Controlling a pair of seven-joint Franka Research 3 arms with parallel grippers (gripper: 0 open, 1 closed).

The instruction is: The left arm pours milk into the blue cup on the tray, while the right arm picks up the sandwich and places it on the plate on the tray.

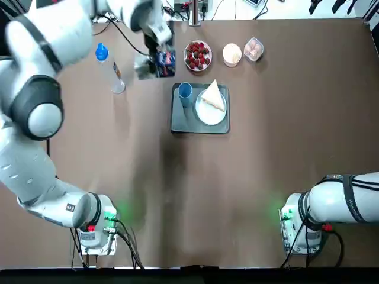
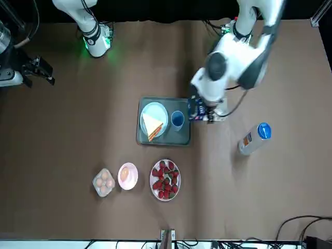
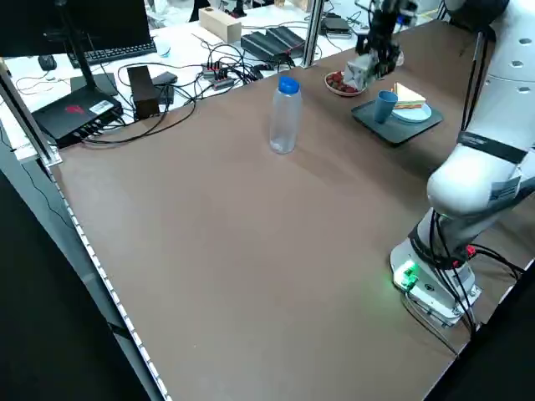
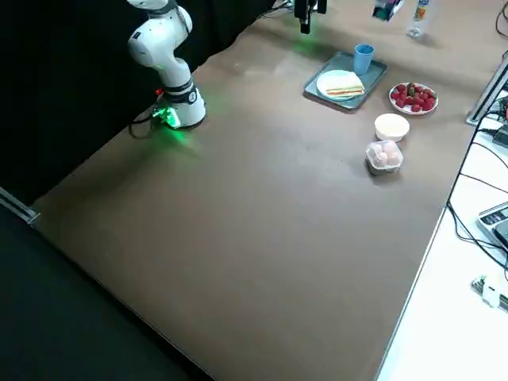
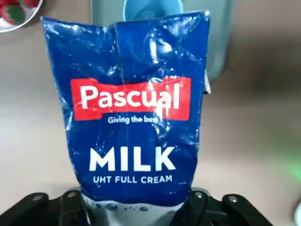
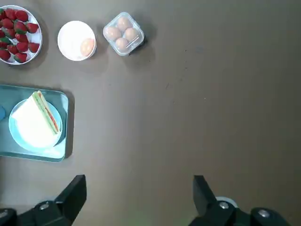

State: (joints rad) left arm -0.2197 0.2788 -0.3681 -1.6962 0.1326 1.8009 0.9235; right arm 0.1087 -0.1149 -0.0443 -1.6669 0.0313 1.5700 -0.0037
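My left gripper (image 1: 157, 58) is shut on a blue milk carton (image 1: 164, 63), held above the table just beyond the far left corner of the grey tray (image 1: 177, 121). In the left wrist view the carton (image 5: 131, 108) fills the picture, its top end toward the blue cup (image 5: 153, 8). The cup (image 1: 185, 90) stands on the tray's left side, apart from the carton. A triangular sandwich (image 1: 213, 96) lies on the pale plate (image 1: 207, 113) on the tray. My right gripper (image 6: 138, 195) is open and empty, high above bare table, well away from the tray.
A plastic water bottle (image 1: 109, 68) with a blue cap stands left of the carton. Beyond the tray sit a plate of strawberries (image 1: 198, 55), a small bowl with an egg (image 1: 232, 54) and a clear box of eggs (image 1: 253, 48).
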